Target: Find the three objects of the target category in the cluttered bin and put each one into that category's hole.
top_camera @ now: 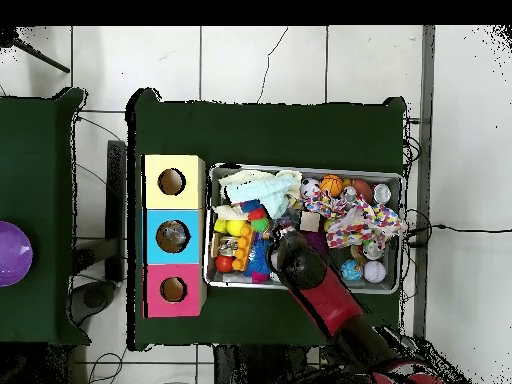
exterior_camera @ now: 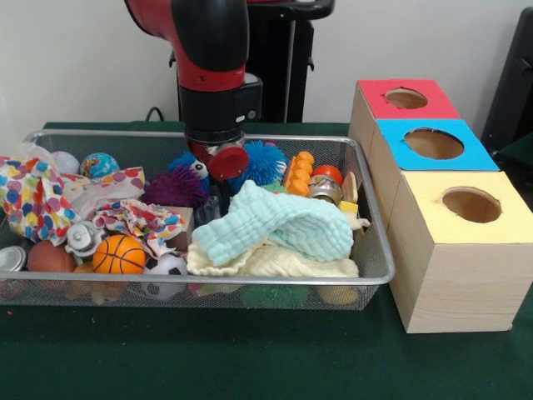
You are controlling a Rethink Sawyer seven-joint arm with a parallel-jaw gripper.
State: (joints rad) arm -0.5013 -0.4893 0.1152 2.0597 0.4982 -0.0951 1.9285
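Search goes best by shifting cloths aside: gripper [exterior_camera: 218, 187] dips into the bin [exterior_camera: 366, 275] mid-table, fingers hidden, so I cannot tell their state; a clear plastic bag shows at the bin's left end.

No readable text, labels or numbers anywhere.

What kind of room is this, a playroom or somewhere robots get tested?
Probably a robot test room, not a playroom. A red and black arm reaches into a wire bin of toys on a green-covered table, beside three boxes with holes on top.
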